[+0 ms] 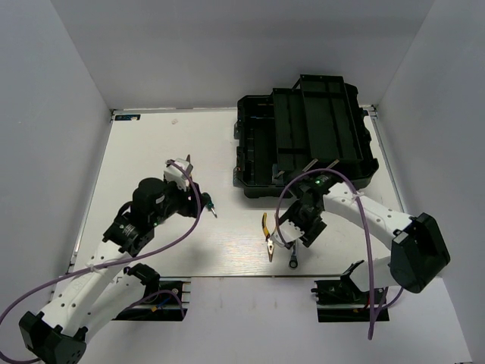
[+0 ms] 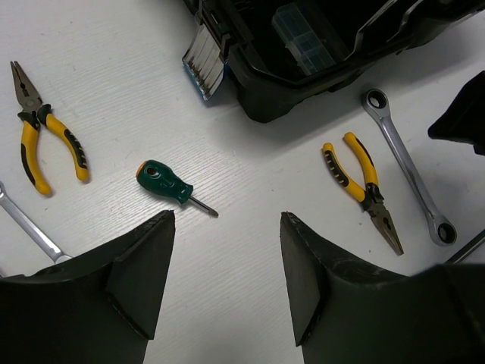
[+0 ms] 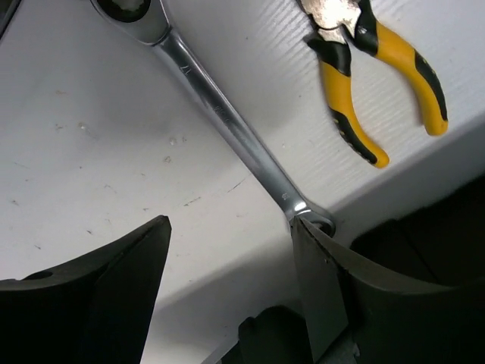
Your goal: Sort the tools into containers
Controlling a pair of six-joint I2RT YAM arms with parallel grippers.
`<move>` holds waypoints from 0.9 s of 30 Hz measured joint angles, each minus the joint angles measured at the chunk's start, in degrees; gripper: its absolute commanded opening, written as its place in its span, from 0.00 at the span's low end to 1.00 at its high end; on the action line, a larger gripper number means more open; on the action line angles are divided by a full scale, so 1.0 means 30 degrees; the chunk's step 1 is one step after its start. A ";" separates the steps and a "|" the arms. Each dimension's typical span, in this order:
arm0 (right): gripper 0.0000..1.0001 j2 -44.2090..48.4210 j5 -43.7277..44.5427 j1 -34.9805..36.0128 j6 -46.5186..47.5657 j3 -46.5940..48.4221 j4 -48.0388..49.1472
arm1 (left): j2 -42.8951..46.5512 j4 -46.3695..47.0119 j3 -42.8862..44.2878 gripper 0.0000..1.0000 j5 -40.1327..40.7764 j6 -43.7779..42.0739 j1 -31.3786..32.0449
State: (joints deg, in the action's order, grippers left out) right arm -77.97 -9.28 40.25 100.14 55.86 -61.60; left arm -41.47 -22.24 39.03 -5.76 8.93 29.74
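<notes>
Top view. Left pincer (image 1: 184, 163): hangs over the bench (image 1: 151, 144), near one green-handled screwdriver (image 1: 208, 205). Right pincer (image 1: 292, 236): sits low in front of one black toolbox (image 1: 303, 136), lid open, just beside one yellow-handled pliers (image 1: 267, 236) and one silver wrench (image 1: 292, 260).

Left wrist view. Stands wide apart, grips nothing, touches nothing. Counted on the bench: one screwdriver, two pliers with the second pliers (image 2: 45, 140) far left, two wrenches with the second wrench (image 2: 26, 227) cut off at the edge.

Right wrist view. Stands apart, clamps nothing; covers the wrench's end with one fingertip (image 3: 303, 227), contact unclear. Counted: one wrench, one pliers, flat on the bench, outside the toolbox.
</notes>
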 measured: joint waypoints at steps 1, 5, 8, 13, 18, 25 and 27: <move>0.71 -0.0262 0.0036 0.0000 0.0357 -0.0015 -0.0015 | 0.0073 -0.0007 0.0000 0.68 -0.0015 0.0000 0.0000; 0.71 -0.0933 0.0073 -0.0007 0.1872 -0.0102 0.0437 | 0.0306 -0.0007 -0.0058 0.68 -0.0153 0.0007 0.0000; 0.71 -0.0962 0.0066 0.0007 0.2965 -0.0313 0.1071 | 0.0401 0.0000 -0.0073 0.68 -0.0321 0.0000 0.0000; 0.71 -0.0590 -0.0029 0.0146 0.3912 -0.2535 0.3351 | 0.0736 -0.0015 -0.0080 0.68 -0.0495 0.0007 0.0000; 0.68 0.0000 -0.0168 0.0321 0.4335 -0.5209 0.5078 | 0.1384 0.0007 -0.0211 0.68 -0.0590 0.0000 0.0000; 0.65 -0.0029 -0.0401 0.0357 0.4342 -0.5260 0.6142 | 0.1479 -0.0007 -0.0321 0.68 -0.0743 0.0000 0.0000; 0.64 -0.0204 -0.0415 0.0357 0.4350 -0.5107 0.6040 | 0.1501 -0.0007 -0.0328 0.68 -0.0758 0.0000 0.0000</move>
State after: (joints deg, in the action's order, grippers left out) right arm -78.59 -10.52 41.32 113.19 40.53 -43.48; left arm -36.97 -22.26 38.04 -8.03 8.93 29.74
